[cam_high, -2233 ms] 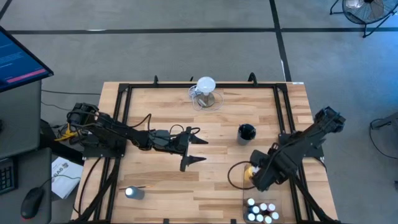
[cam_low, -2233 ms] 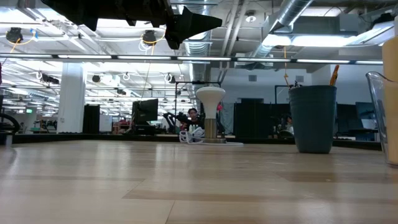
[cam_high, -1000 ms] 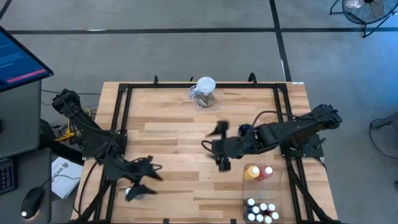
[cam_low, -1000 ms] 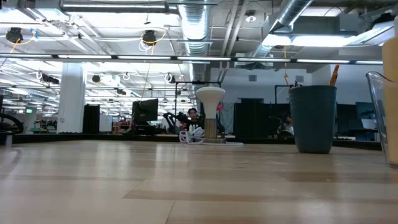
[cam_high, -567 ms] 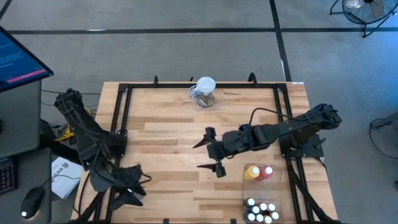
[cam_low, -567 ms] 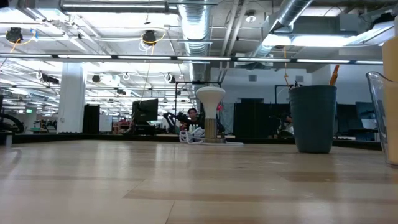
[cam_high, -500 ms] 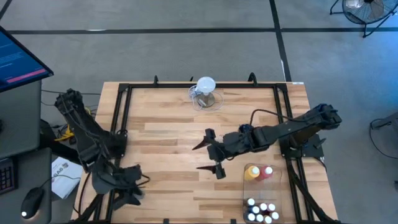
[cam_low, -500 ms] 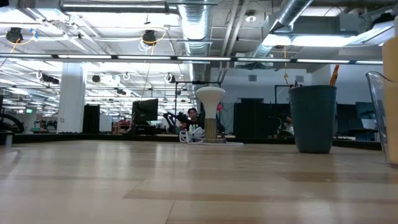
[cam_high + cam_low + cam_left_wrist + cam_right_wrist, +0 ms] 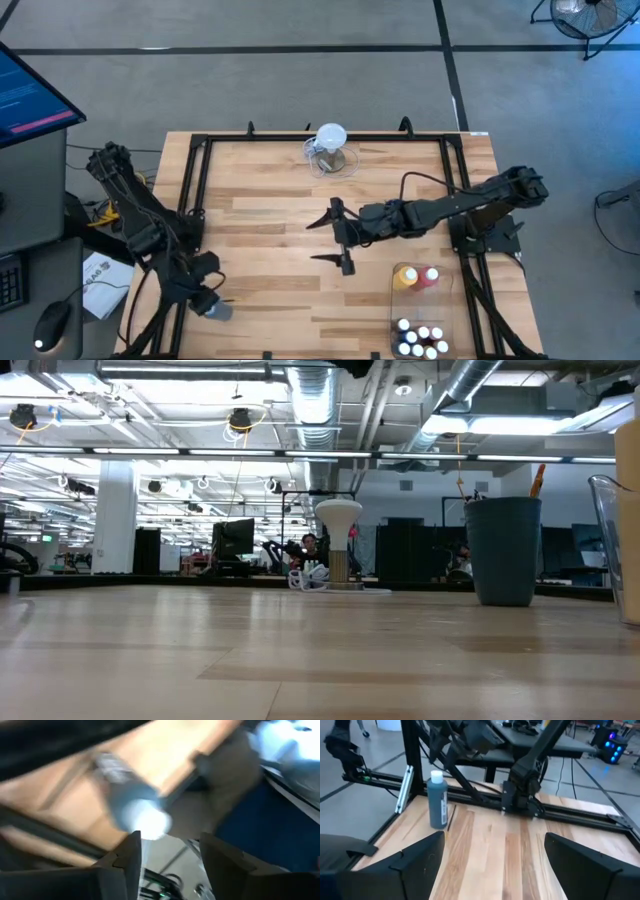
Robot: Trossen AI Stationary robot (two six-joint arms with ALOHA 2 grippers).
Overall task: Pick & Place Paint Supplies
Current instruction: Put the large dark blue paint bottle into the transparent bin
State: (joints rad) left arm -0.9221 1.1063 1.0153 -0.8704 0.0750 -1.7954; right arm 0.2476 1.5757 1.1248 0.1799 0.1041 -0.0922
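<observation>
Left gripper (image 9: 203, 296) well above the wood at the near-left corner of the table (image 9: 270, 210), right at a blue squeeze bottle (image 9: 216, 310) that stands there on the wood. From its wrist camera the bottle (image 9: 131, 805) sits just ahead of the two dark fingers (image 9: 129, 857), which show a gap between them; blur is heavy, so whether they touch the bottle cannot be told. Right gripper (image 9: 335, 240) out over mid-table, fingers spread wide, holding nothing; its wrist camera looks across bare boards to the same blue bottle (image 9: 438, 800) with a thin dark paintbrush (image 9: 450, 816) lying beside it. Clear tray (image 9: 425, 305) at near right holds a yellow squeeze bottle (image 9: 405, 277), a pink-red one (image 9: 430, 276) and a cluster of small white-capped bottles (image 9: 420, 338). Dark cup (image 9: 503, 550) mid-right, with a brush handle (image 9: 537, 480) poking out.
</observation>
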